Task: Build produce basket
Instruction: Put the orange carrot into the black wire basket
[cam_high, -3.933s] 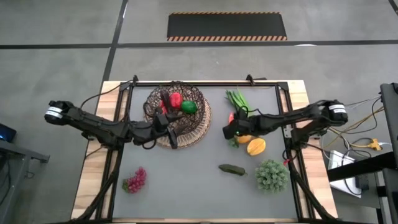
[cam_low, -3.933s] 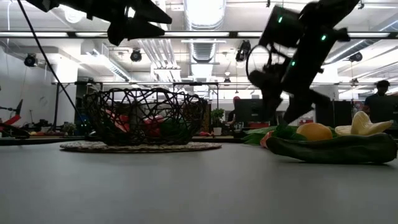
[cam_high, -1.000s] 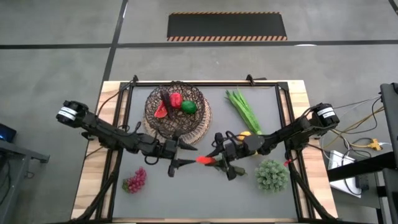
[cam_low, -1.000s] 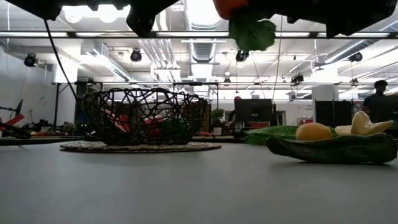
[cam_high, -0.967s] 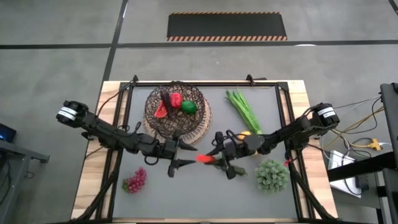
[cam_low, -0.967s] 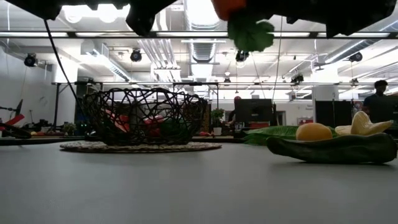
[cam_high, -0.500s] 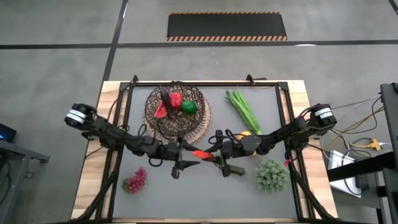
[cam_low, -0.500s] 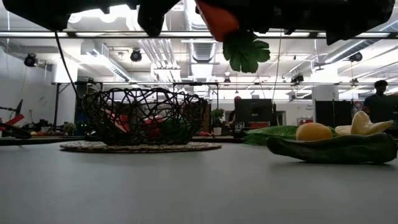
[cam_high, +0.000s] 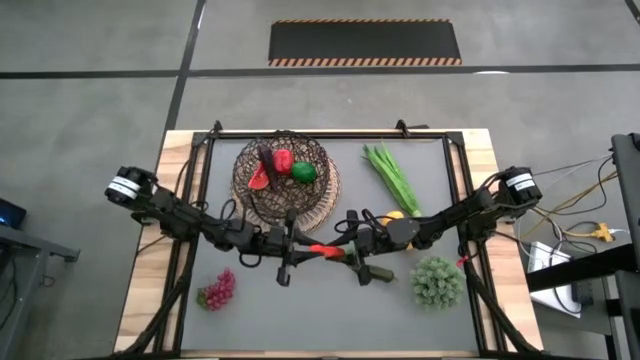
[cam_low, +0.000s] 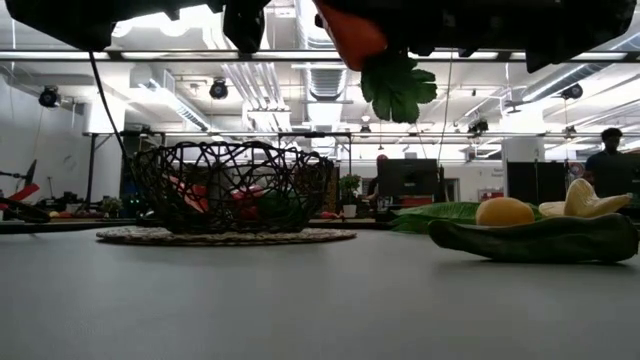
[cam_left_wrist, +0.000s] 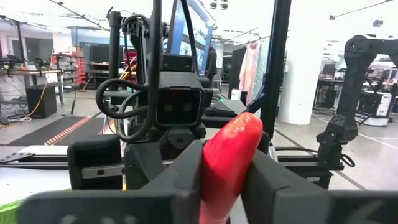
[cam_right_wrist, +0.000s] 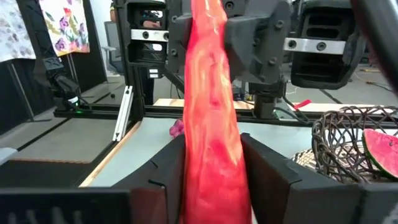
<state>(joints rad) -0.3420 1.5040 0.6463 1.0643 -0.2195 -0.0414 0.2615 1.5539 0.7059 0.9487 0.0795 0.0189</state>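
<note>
An orange-red carrot (cam_high: 320, 250) with a green leaf top (cam_low: 395, 85) hangs in the air over the table's middle, between my two grippers. My left gripper (cam_high: 300, 252) comes from the left and is shut on its pointed end. My right gripper (cam_high: 342, 254) comes from the right and is shut on its thick end. The dark wire basket (cam_high: 283, 180) stands on its tan woven base at the far left. It holds a watermelon slice (cam_high: 258, 178), a red pepper (cam_high: 283, 160) and a green pepper (cam_high: 304, 172). My left gripper pinches the carrot's pointed end (cam_left_wrist: 225, 163) between its two fingers. The fingers come level from the table's left and lie along the carrot. The carrot is lifted clear of the table. My right gripper pinches the carrot's thick part (cam_right_wrist: 214, 165) between its two fingers. The fingers come level from the table's right and lie along the carrot. The carrot reaches out past the fingertips toward the left gripper, and the leaf top hangs below it.
Red grapes (cam_high: 217, 290) lie near the front left. Long green stalks (cam_high: 390, 175) lie at the far right. An orange (cam_low: 505, 211), a yellow fruit (cam_low: 585, 197) and a cucumber (cam_low: 530, 240) lie under the right arm. A bushy green piece (cam_high: 437, 282) lies at the front right.
My left gripper has gone toward the table's front edge, up to the carrot, and the carrot's pointed end now lies between its fingers. My right gripper has brought the carrot a little toward the left, and has lifted it off the table.
</note>
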